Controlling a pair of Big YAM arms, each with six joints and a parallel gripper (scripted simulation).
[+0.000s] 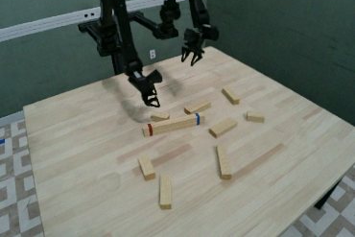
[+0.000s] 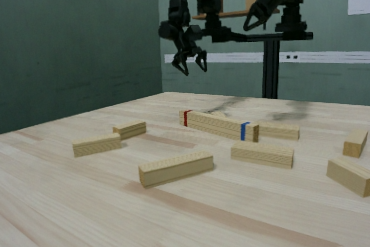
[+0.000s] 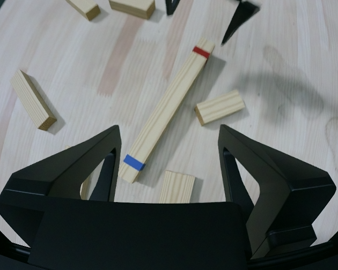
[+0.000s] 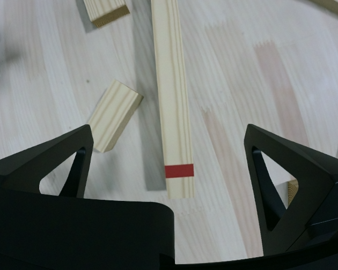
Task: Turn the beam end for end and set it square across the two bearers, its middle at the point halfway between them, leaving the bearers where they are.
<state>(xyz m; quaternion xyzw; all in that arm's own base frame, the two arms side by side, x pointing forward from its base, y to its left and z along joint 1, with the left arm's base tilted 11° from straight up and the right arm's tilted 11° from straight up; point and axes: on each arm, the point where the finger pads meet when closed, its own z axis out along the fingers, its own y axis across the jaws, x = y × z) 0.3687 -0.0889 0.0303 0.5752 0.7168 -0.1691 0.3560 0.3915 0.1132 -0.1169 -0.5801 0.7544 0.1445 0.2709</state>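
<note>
The beam appears to lie flat among loose blocks, red band left and blue band right in the top and exterior views. My right gripper is open and empty, above and behind the red end in the top view. My left gripper is partly open and empty, high at the back. The bearers look like the other plain blocks; I cannot tell which two they are.
Behind the beam are a short block and a longer block. In front stand a long block and two others. More blocks lie right.
</note>
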